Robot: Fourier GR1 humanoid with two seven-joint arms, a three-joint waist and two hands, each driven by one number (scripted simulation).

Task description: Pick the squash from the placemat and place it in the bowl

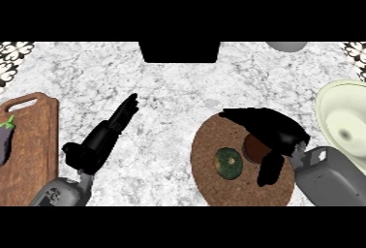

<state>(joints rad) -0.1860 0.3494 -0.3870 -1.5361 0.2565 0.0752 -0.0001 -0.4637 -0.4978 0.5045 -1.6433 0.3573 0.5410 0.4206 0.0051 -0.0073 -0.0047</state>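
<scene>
White-and-grey marbled worktop [178,92] fills the head view, with patterned tile showing at both upper corners. At the far edge sits a black box-like object [178,51], and to its right a grey rounded thing [287,45] is cut off by the frame. On the left lies a wooden board [36,155] with a handle slot at its far end; an eggplant [6,143] rests on it at the view's left edge, only partly visible. Right of centre lies a round cork placemat [214,140]. On it sits the squash [229,157], dark green and round, and just to its right a brownish round object [256,147], partly covered by the right hand. At the right edge stands the pale cream bowl [343,121], beside the placemat and partly out of frame. The left hand [100,140] hangs over bare worktop between board and placemat, its fingers [127,109] straight and stretched away from the robot, holding nothing. The right hand [275,131] hovers over the right part of the placemat, palm arched above the brownish object, with fingers [239,115] spread toward the far side and the thumb [269,169] pointing down toward the near side; they enclose nothing clearly. The squash lies just left of the thumb, apart from it, not lifted and not in the bowl.
</scene>
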